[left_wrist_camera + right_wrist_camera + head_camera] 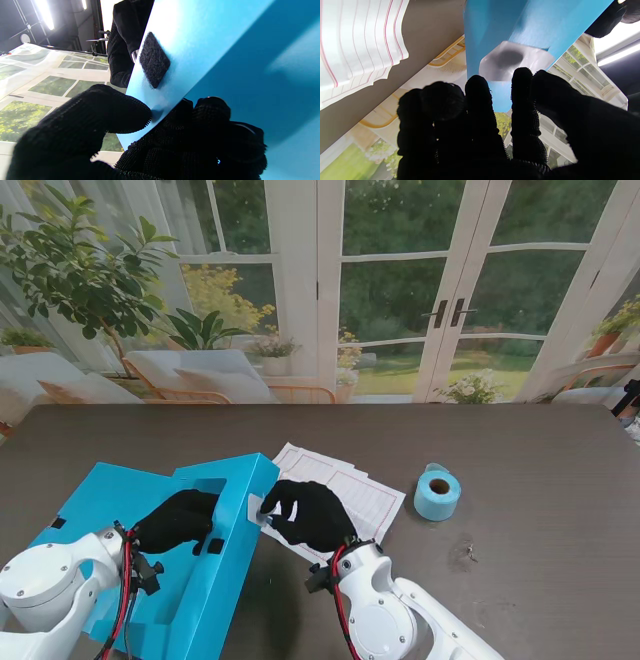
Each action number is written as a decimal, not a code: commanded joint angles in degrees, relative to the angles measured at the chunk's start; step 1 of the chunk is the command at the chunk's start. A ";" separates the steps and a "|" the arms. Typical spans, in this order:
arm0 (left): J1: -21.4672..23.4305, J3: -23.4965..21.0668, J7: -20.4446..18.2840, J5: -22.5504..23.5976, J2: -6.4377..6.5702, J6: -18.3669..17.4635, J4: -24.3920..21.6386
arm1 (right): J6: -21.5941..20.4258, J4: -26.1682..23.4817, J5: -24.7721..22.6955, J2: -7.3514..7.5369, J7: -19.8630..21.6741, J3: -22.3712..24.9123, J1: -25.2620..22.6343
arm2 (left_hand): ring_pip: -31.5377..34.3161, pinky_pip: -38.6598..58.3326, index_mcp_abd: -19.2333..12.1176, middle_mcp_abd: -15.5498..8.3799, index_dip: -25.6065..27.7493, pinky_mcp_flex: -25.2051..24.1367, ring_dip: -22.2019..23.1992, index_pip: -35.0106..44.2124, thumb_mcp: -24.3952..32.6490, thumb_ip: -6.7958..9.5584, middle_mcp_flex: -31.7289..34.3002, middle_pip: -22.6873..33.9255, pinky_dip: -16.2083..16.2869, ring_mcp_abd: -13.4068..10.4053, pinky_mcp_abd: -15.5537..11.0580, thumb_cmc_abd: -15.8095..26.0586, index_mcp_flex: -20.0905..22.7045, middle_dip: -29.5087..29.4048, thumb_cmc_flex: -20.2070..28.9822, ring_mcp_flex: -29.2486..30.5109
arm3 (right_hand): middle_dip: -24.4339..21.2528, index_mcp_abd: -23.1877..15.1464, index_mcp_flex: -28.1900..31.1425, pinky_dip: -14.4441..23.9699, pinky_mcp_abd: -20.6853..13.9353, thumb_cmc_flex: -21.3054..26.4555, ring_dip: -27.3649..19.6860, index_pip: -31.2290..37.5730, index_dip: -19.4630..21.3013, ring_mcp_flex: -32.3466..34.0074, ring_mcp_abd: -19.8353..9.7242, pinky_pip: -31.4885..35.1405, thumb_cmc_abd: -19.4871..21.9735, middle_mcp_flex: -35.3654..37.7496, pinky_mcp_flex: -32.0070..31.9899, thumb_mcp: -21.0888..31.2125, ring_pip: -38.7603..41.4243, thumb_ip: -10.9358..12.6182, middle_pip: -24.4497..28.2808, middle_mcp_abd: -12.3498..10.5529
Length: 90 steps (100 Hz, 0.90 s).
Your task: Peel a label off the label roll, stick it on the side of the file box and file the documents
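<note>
Label (256,508): small, pale, translucent, off the roll, pressed by my right hand (312,515) fingertips (521,75) onto the blue file box (215,580) side. Left hand (178,520) pinches the box flap, thumb against fingers. Label roll (437,493) at 3 o'clock. Documents (345,490) unfiled; smoothing and filing remain.

We are at a dark table (540,440) in what looks like a home sunroom: white French doors (450,290) open onto a green garden, with a potted plant (75,270) and cushioned lounge chairs (210,375) along the glass. Ceiling strip lights (43,12), though, perhaps suggest a studio backdrop.
</note>
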 commanded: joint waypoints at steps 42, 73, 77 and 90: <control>0.34 0.22 -0.51 0.34 -0.29 0.93 -0.92 | -0.14 -0.46 0.62 -0.33 1.82 -2.12 0.72 | 3.79 1.85 1.60 -5.64 1.74 -1.42 0.14 5.58 6.15 3.06 1.69 2.41 0.41 0.46 -0.67 1.29 0.42 1.48 2.31 0.52 | 1.66 -2.21 -2.50 1.23 -1.48 0.41 1.09 -8.05 -0.94 1.82 1.29 2.61 3.12 0.05 -3.43 2.62 1.44 2.78 -1.33 -0.93; 0.79 0.16 0.61 0.99 -0.42 1.43 -1.27 | -0.20 0.17 1.77 -0.58 2.32 -2.99 1.27 | 3.79 1.80 1.57 -5.64 1.78 -1.48 0.10 5.58 6.31 3.48 1.69 2.41 0.52 0.49 -0.58 1.48 0.36 1.48 2.07 0.47 | 1.25 -2.28 -3.11 1.36 -1.48 0.52 1.04 -9.04 -0.65 1.52 1.52 2.44 4.05 -0.37 -3.69 2.08 1.28 3.09 -1.81 -0.81; 0.82 0.16 0.76 1.01 -0.45 1.52 -1.30 | -0.14 0.35 1.94 -0.69 2.23 -3.17 1.37 | 3.80 1.80 1.58 -5.64 1.79 -1.47 0.10 5.60 6.30 3.49 1.69 2.41 0.53 0.45 -0.60 1.48 0.40 1.48 2.06 0.46 | 1.19 -2.34 -3.18 1.37 -1.46 0.62 1.04 -9.24 -0.59 1.51 1.47 2.41 4.24 -0.38 -3.75 2.09 1.26 3.28 -1.86 -0.73; 0.90 0.18 1.37 1.14 -0.56 1.75 -1.36 | 0.14 0.78 2.13 -0.87 2.11 -3.55 1.73 | 3.83 1.82 1.61 -5.64 1.77 -1.47 0.06 5.58 6.33 3.54 1.69 2.41 0.58 0.42 -0.63 1.50 0.38 1.48 2.10 0.53 | 1.05 -2.31 -3.54 1.47 -1.49 0.47 1.05 -9.94 -0.30 1.42 1.55 2.41 4.76 -0.56 -3.90 1.68 1.24 3.59 -1.98 -0.78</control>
